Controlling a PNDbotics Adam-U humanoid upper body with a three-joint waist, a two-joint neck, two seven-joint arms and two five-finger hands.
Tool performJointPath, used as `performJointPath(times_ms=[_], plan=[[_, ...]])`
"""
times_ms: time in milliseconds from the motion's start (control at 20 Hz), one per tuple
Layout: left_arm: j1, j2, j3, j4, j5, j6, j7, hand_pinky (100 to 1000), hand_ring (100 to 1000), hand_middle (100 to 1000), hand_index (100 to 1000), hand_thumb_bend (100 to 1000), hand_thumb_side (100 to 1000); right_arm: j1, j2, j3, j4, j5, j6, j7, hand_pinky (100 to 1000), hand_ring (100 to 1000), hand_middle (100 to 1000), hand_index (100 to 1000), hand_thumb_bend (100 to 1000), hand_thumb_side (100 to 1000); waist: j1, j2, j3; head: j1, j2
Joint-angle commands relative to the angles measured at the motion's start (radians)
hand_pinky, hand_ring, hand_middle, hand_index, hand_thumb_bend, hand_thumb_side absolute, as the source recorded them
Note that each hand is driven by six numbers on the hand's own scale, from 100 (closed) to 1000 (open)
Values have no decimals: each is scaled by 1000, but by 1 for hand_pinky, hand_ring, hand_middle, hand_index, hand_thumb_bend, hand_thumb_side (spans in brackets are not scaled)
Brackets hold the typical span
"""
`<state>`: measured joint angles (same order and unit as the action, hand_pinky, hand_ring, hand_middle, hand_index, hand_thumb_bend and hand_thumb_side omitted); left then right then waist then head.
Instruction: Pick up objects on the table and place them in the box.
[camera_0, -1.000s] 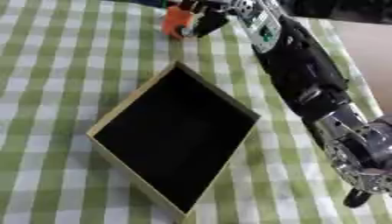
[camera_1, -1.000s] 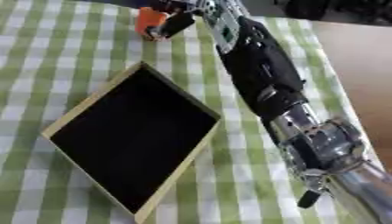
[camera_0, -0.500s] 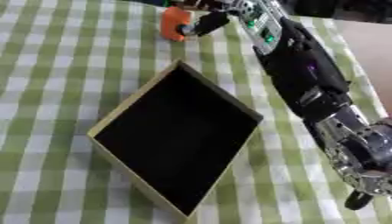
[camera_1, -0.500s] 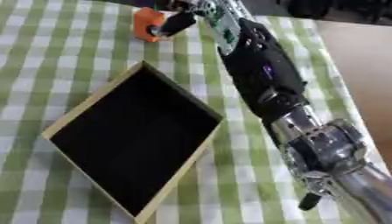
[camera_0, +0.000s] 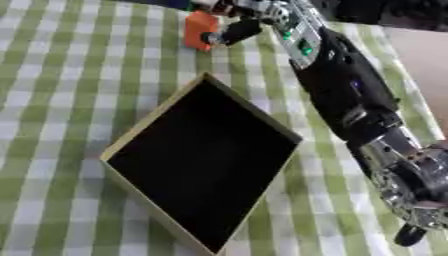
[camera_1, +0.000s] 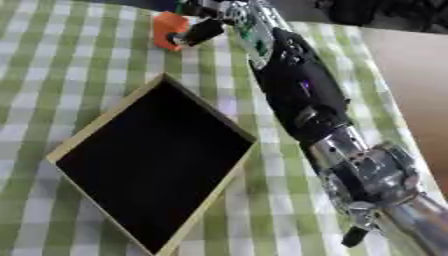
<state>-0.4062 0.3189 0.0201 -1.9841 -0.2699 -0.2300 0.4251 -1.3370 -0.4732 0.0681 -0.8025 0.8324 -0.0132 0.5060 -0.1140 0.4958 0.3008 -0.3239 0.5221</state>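
Nearest to me my right arm (camera_1: 306, 100) enters from the lower right, its silver joint close under my eyes and its black forearm running up and away across the green-and-white checked tablecloth (camera_0: 61, 75). To the left of that arm sits the shallow square box with a pale tan rim and a black inside (camera_0: 206, 160), turned so that one corner points away from me and another points toward the near edge; nothing shows inside it. The box lies apart from my arm, with a strip of cloth between its right rim and the forearm. Farther off, past the far corner of the box, my right hand (camera_0: 229, 30) reaches toward the table's far edge. One dark finger (camera_0: 234, 32) stretches to the left and its tip meets the right side of the small orange block (camera_0: 200, 30), which is just beyond the box's far corner and well outside it. I cannot tell whether the block rests on the cloth or is lifted a little, and I cannot tell whether my hand closes round it or only touches it, since the other fingers are blurred together above the block. My left hand shows nowhere.
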Motion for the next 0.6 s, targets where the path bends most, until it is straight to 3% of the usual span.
performJointPath(times_ms=[50,600], plan=[[-13,14,9,-16,-5,-1,-4,792,715,775,732,437,654,-17,-26,-14,-6,-20,20,-20,860,885,899,924,388,662,5,-20,4,-3,-16],[-19,9,9,-16,-12,2,-10,793,715,775,730,432,657,-7,-21,-9,-5,-92,55,-54,811,825,814,897,332,690,3,-9,13,-5,-16]])
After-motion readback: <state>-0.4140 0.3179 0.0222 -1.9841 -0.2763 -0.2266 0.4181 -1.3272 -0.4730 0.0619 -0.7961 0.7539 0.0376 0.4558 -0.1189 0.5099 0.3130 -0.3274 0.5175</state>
